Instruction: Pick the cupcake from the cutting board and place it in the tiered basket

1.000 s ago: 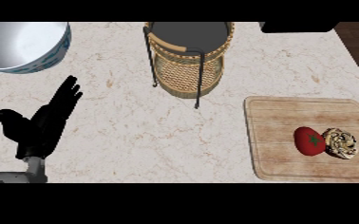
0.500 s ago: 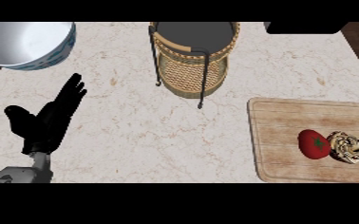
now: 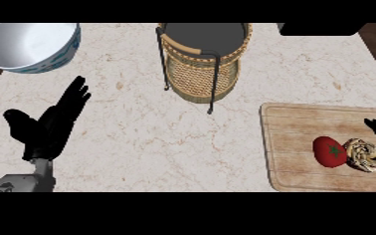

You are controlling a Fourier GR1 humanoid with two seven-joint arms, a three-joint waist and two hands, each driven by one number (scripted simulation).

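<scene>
Even, bright light w/ soft shadow under the basket [image 3: 202, 55]; no glare.

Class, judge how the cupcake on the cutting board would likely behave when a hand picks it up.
The cupcake looks small, so probably light. Its swirled top seems soft and easily squashed. It sits against the red tomato, which may roll if nudged.

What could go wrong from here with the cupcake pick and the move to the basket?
The cupcake sits at the right end of the cutting board, touching or nearly touching a red tomato; a grasp might nudge or catch the tomato. The tiered basket has thin black wire legs and a raised upper tier, so a carried cupcake could clip them. Only a dark tip of the right hand shows at the frame edge; the left hand rests open far away.
</scene>
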